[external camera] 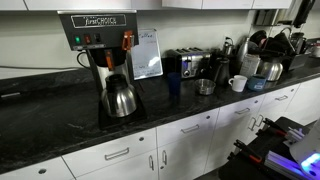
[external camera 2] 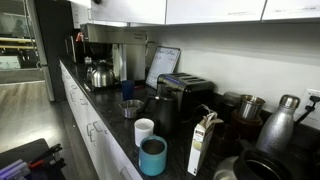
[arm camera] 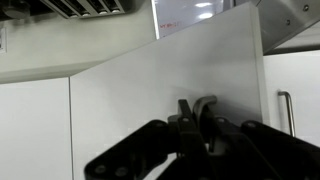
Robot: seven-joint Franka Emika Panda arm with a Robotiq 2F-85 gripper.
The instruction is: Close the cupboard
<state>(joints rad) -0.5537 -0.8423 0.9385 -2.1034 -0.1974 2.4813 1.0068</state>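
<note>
One white cupboard door (arm camera: 170, 90) fills the wrist view. Its top edge slants, so we judge it ajar, and it sits just beyond the gripper (arm camera: 197, 106). In both exterior views we can't tell which door it is. The claw's two dark fingers (arm camera: 206, 104) are around the door's metal handle, which shows btwn them. Their tips are at or very near the panel, but we can't confirm contact. A bar handle (arm camera: 286, 112) shows at the right on a neighbouring white panel.

We judge the door stiff, flat and light on its hinges, w/ a smooth painted face, prob. slippery. No grasp needed: push w/ the fingertips on the flat face, toward the free edge and away from the hinge, for leverage. It's not fragile, but it may slam.

The room is a kitchen. A dark speckled counter (external camera: 50, 130) carries a coffee maker (external camera: 100, 35), steel pot (external camera: 120, 98), toaster (external camera 2: 185, 92), white mug (external camera 2: 144, 130), teal cup (external camera 2: 152, 157) and carton (external camera 2: 203, 143). White lower cabinets (external camera: 190, 140) run below.
</note>
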